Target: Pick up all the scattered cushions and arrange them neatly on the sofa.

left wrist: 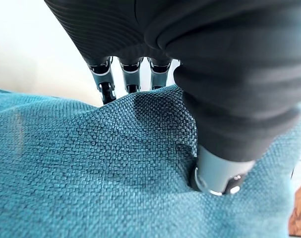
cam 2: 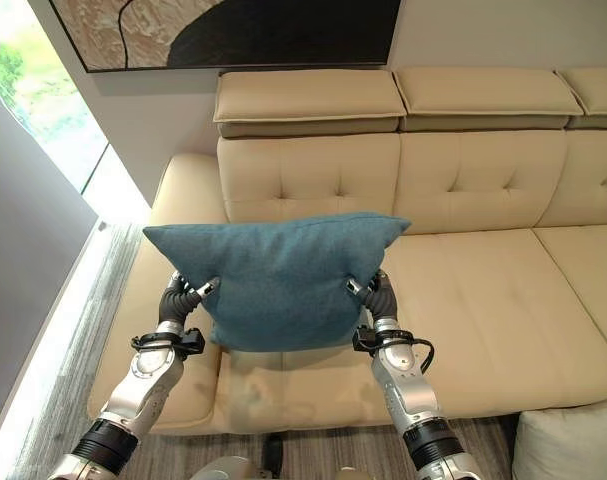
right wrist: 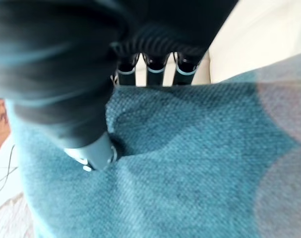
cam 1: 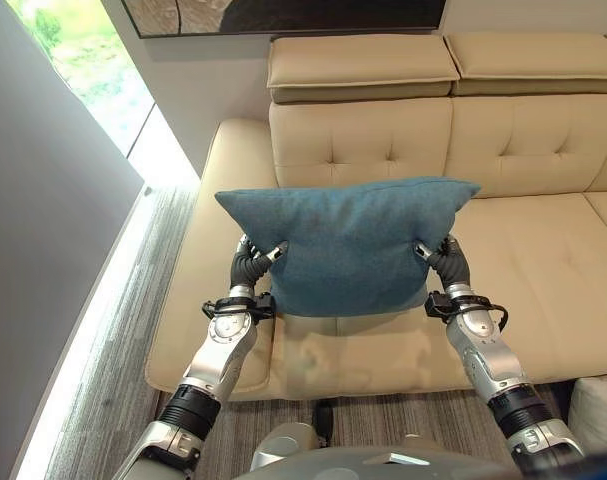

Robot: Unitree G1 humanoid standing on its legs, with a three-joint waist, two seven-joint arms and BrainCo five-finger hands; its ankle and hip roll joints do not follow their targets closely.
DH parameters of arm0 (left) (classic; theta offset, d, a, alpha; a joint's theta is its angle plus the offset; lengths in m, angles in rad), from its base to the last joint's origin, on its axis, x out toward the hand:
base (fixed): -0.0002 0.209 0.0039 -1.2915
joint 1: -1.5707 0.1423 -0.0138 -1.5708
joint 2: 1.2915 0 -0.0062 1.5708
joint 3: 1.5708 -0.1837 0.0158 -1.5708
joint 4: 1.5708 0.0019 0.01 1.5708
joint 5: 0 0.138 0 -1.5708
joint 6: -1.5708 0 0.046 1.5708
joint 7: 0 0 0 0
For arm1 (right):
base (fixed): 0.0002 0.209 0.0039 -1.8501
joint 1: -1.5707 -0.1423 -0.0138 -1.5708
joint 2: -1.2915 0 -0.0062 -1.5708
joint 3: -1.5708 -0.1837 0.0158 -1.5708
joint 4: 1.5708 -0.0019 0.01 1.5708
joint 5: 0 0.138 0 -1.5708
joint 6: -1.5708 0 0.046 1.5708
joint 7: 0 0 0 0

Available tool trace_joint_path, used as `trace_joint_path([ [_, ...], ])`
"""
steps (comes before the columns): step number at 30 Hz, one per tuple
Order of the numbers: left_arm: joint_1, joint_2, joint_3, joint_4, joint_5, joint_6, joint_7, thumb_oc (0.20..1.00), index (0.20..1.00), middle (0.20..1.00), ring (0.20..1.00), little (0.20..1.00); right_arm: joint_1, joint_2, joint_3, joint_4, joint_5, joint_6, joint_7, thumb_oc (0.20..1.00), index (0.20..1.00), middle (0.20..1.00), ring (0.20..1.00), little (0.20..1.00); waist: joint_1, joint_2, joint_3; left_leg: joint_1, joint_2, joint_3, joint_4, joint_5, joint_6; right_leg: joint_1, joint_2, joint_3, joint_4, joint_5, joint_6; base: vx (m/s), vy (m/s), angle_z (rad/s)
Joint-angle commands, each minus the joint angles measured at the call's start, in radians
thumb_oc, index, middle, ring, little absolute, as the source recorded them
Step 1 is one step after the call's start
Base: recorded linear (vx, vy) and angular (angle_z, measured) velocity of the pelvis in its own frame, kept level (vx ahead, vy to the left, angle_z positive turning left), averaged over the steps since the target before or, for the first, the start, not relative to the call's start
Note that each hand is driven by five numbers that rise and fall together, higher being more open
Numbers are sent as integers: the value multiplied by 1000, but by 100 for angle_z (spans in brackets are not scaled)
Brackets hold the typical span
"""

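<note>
A teal cushion [cam 1: 348, 245] hangs upright in the air over the left seat of the cream sofa [cam 1: 543, 270], held between both hands. My left hand [cam 1: 253, 262] pinches its left edge, thumb pressed into the cloth [left wrist: 90, 163] and fingers [left wrist: 133, 79] behind it. On the right edge my right hand [cam 1: 445, 258] grips the same way, its thumb [right wrist: 93, 153] dug into the fabric. The cushion's bottom edge hovers a little above the seat [cam 2: 283, 385].
The sofa's left armrest [cam 1: 208, 215] runs beside a grey wall [cam 1: 43, 270] and a bright floor-level window strip [cam 1: 93, 300]. A pale cushion or pouf [cam 1: 595, 412] sits on the floor at the lower right. To the right of the held cushion the sofa seats [cam 2: 503, 300] are bare.
</note>
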Motion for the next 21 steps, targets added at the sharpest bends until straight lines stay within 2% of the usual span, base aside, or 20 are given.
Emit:
trace_joint_path([
  [1,-27,-22,-47,-123,46,-81,-47,200,200,200,200,200,-62,18,5,-122,-35,-82,48,200,200,200,200,200,-16,6,-61,-57,51,-9,109,-89,-77,38,44,-5,-233,189,-29,116,-1,7],
  [2,-28,-23,-49,-123,45,-82,-49,200,200,200,200,200,-63,17,5,-123,-33,-82,47,200,200,200,200,200,-23,5,-59,-52,49,-13,104,-89,-78,39,47,-1,-265,183,-34,197,-42,16],
  [3,-35,-29,-58,-121,47,-81,-50,200,200,200,200,200,-65,14,2,-125,-32,-87,43,200,200,200,200,200,-42,1,-55,-34,45,-30,83,-89,-80,4,72,34,-353,191,-44,167,-81,26],
  [6,-48,-37,-62,-109,49,-82,-49,200,200,200,200,200,-73,10,5,-122,-29,-91,38,200,200,200,200,200,-58,-8,-49,2,37,-52,57,-94,-87,-15,91,58,-458,241,-38,165,-122,28],
  [7,-57,-38,-58,-109,48,-84,-44,200,200,200,200,200,-76,5,5,-124,-35,-91,34,200,200,200,200,200,-64,-9,-41,19,41,-66,48,-98,-94,-37,92,34,-471,264,-29,195,-243,42],
  [10,-47,-47,-54,-110,40,-91,-57,200,200,200,200,200,-48,-16,-9,-122,-48,-92,32,200,200,200,200,200,-69,-31,-57,23,47,-91,90,-126,-136,38,100,28,-549,269,-53,208,-321,63],
  [11,-50,-55,-59,-105,32,-88,-60,200,200,200,200,200,-31,-23,-23,-128,-38,-95,28,200,200,200,200,200,-76,-35,-57,-1,62,-85,149,-132,-160,72,105,4,-573,260,-69,97,-185,46],
  [12,-50,-55,-59,-105,32,-88,-60,200,200,200,200,200,-30,-23,-23,-128,-38,-95,28,200,200,200,200,200,-78,-35,-57,-3,62,-87,153,-135,-160,73,105,2,-574,261,-70,65,-177,59],
  [16,-60,-69,-67,-98,24,-86,-63,200,200,200,200,200,-20,-47,-37,-128,-35,-93,12,200,200,200,200,200,-84,-45,-40,-106,88,-63,330,-104,-181,120,103,-36,-602,244,-94,15,-101,42],
  [19,-63,-76,-68,-96,25,-82,-62,200,200,200,200,200,-7,-56,-46,-128,-52,-87,2,200,200,200,200,200,-86,-49,-42,-120,111,-42,288,-105,-179,147,101,-52,-620,229,-97,76,-27,20],
  [21,-81,-75,-69,-86,39,-71,-48,200,200,200,200,200,-2,-61,-54,-128,-76,-84,-19,200,200,200,200,200,-88,-51,-41,-136,125,-30,229,-75,-179,159,100,-62,-625,223,-91,118,20,19],
])
